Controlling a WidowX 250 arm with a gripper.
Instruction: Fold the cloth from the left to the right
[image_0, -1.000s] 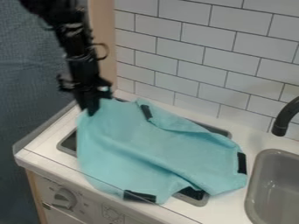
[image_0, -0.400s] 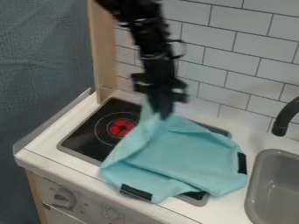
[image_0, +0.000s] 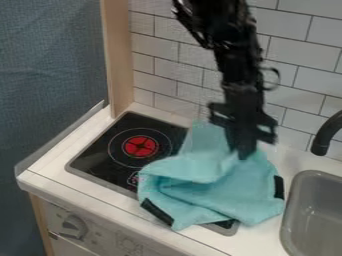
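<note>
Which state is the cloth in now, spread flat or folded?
Partly folded: the teal cloth is bunched toward the right, its left part doubled over in loose creases beside the red burner.

Wall: white rectangular tiles (image_0: 160, 55).
Left drape: blue-grey fabric (image_0: 50, 75).
Panel: vertical, light wood (image_0: 118, 60).
Counter: white (image_0: 47, 167).

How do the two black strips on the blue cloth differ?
The front strip looks longer, while the right strip looks shorter. The front strip runs slantwise near the counter's front, whereas the right strip stands nearly upright in view, on the side toward the sink. Both are black and sit at the edge of the cloth.
</note>
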